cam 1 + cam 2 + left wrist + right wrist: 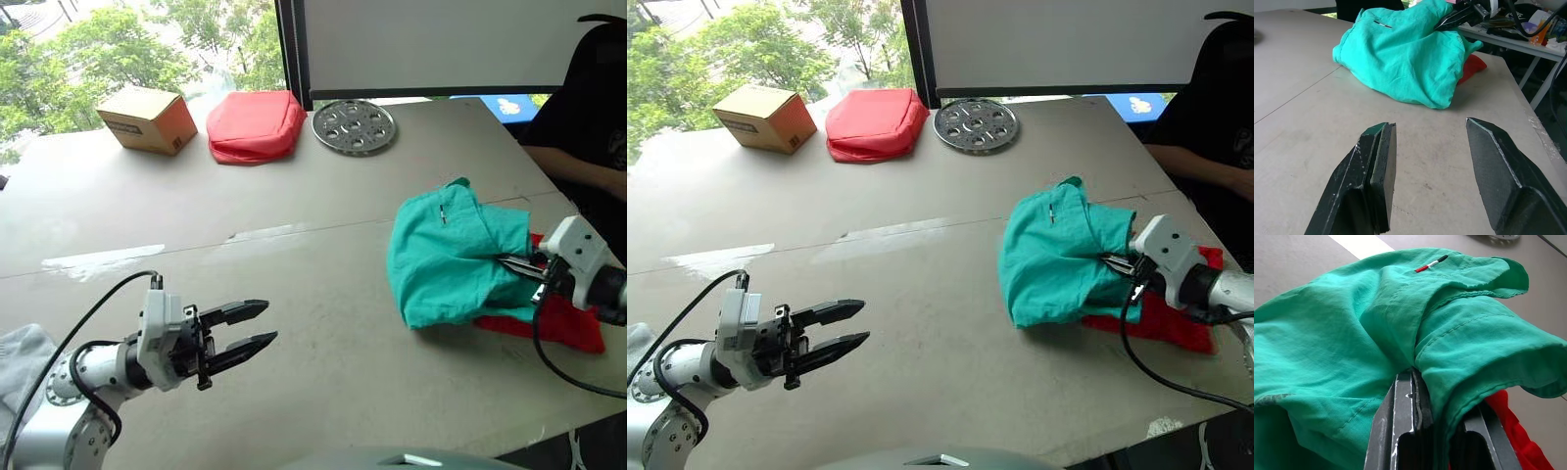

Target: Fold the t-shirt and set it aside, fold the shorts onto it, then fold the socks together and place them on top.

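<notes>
Head camera, left eye: the shorts lie bunched on the right side of the table, draped over the t-shirt, whose red edge pokes out beneath on the side nearest the right arm. The right gripper is pressed into the teal fabric, its fingers pinched on a fold. Well apart, at the near left, the left gripper hangs above bare tabletop with fingers spread, holding nothing. A patch of light grey knit, the socks, peeks in at the left edge. Along the far edge sit a closed cardboard box (contents hidden), a salmon-red pouch and a perforated metal disc. A person in a black top sits at the far right.

Left wrist: between the two parted fingers, the teal heap appears across empty table, red showing behind it, and a cluttered side table beyond.

Right wrist: the closed fingers grip a hemmed fold of the shorts; a small red-and-black tag marks the cloth above.
</notes>
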